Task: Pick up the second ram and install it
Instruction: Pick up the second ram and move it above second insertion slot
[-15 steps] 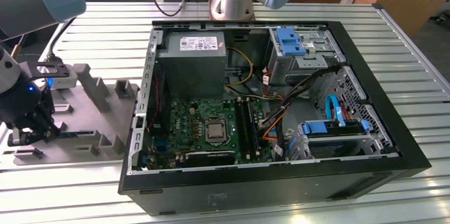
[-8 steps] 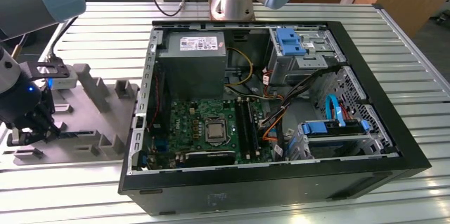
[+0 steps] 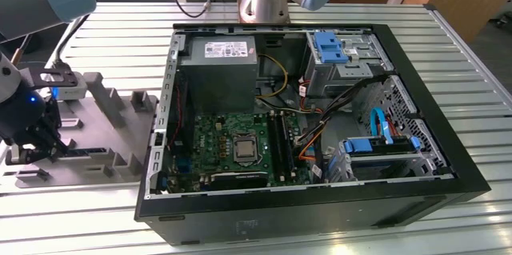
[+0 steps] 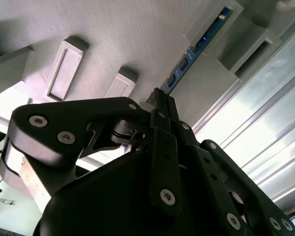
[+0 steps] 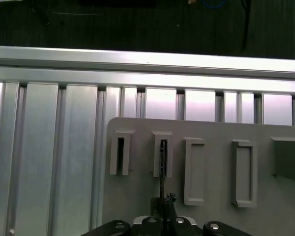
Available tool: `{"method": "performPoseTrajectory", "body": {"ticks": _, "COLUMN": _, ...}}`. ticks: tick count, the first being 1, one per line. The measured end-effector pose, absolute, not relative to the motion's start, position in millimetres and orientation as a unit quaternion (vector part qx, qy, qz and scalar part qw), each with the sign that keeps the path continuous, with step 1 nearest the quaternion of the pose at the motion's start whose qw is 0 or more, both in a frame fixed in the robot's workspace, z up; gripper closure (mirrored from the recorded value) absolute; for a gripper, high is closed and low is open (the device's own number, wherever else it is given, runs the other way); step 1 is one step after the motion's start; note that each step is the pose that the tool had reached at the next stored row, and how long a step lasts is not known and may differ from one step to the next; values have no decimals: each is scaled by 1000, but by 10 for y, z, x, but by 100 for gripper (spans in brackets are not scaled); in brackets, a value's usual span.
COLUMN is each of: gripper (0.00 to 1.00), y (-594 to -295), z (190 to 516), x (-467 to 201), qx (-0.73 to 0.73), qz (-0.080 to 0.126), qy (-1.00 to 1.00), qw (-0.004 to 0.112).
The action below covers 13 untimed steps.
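Second ram (image 4: 196, 46), a long thin stick with small dark chips, stands on its edge in the grey plastic tray (image 3: 108, 126), with its far end in the slot of 1 tray post (image 5: 169, 157). The gripper (image 4: 160, 98) has its 2 fingers pinched nearly together on the near end of the stick, as both wrist views show. The tray lies on the metal table (image 3: 80, 219), at the exterior view's left of the open computer case (image 3: 304, 216).
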State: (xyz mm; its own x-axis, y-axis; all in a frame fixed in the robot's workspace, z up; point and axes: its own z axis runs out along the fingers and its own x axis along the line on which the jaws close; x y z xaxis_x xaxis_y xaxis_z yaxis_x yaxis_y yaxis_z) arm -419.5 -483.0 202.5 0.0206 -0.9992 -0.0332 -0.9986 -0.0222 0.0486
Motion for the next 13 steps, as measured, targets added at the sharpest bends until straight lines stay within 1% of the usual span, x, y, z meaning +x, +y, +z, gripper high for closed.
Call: {"method": "performPoseTrajectory", "body": {"ticks": 13, "gripper": 87, "y": -4830, "z": 2025, "x": -4195, "qx": 712, "qz": -29, "qy": -701, "qw": 6}}
